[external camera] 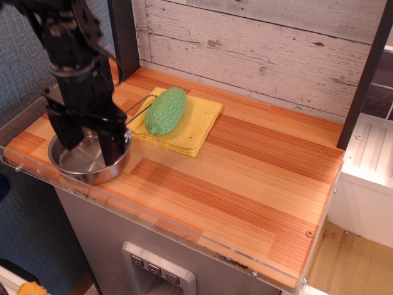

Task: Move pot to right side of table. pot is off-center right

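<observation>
The pot (86, 165) is a shallow shiny steel pan at the front left corner of the table (245, 178). Its thin wire handle (139, 103) points back right toward the yellow cloth. My black gripper (91, 142) has come down right over the pot and its jaws stand open. One finger (66, 132) is over the pot's left part, the other finger (115, 146) is at its right rim. I cannot tell whether the fingers touch the metal. The arm hides the back of the pot.
A green bumpy vegetable (164, 110) lies on a yellow cloth (195, 126) just right of the pot's handle. A dark post (124, 37) stands at the back left, another (367, 74) at the right. A whitewashed plank wall runs behind. A clear plastic rim (184, 236) edges the front.
</observation>
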Available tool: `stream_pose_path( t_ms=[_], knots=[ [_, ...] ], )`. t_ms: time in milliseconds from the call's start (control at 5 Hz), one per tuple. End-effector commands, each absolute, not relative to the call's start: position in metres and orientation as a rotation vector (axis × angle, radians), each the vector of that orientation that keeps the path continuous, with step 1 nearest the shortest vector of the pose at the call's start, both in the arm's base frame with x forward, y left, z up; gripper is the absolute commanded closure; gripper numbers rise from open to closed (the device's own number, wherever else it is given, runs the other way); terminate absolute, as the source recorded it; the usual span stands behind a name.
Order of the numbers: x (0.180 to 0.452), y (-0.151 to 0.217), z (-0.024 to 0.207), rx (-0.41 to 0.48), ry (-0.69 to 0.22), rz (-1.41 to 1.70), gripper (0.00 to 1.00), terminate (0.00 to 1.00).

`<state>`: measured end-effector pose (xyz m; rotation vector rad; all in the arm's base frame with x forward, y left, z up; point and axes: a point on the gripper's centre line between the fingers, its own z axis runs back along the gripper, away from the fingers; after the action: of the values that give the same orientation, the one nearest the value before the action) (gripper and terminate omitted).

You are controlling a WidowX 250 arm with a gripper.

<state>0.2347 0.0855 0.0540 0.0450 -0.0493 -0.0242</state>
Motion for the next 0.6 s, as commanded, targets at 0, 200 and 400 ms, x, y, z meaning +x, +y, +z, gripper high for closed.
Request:
stream_pose_path(
  t_ms=[0, 200, 400],
  knots=[
    [0.250, 0.092, 0.035, 0.086, -0.064, -0.039, 0.00, 0.00],
    [0.251, 0.086, 0.028, 0.094, -0.060, -0.058, 0.00, 0.00],
    [0.247, 0.080, 0.022, 0.090, -0.052, -0.082, 1.00, 0.00]
  ],
)
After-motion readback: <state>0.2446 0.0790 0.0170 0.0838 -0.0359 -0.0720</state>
